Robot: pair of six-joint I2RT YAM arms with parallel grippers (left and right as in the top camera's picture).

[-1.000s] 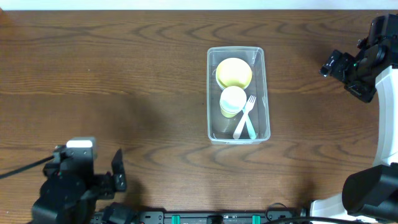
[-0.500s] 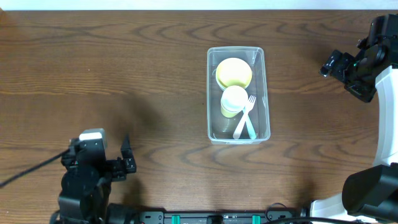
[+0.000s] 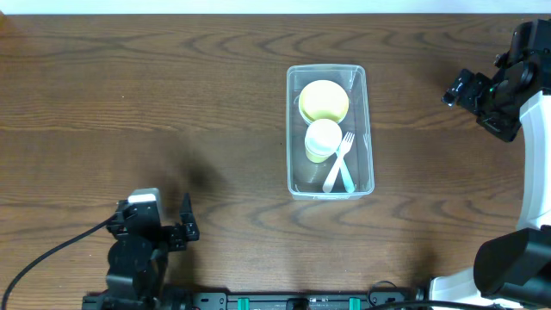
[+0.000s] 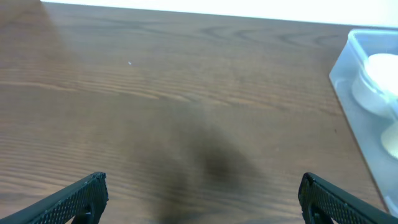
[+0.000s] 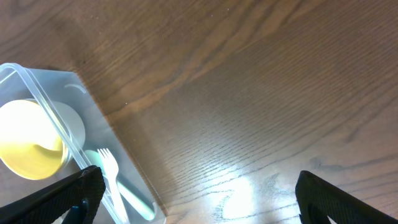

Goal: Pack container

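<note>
Lying container (image 3: 289, 129), well apart from left tool (image 4: 202, 198)

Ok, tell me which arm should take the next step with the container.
Right, probably. Right gripper is open, empty and nearer the container in the overhead view; its camera looks at the bowl and fork inside. Left gripper, also open and empty, sits farther off.

The container (image 4: 343, 84) is cut off by the left wrist view's right edge; 2 pale shapes (image 4: 376, 78) inside it are blurred.
</note>
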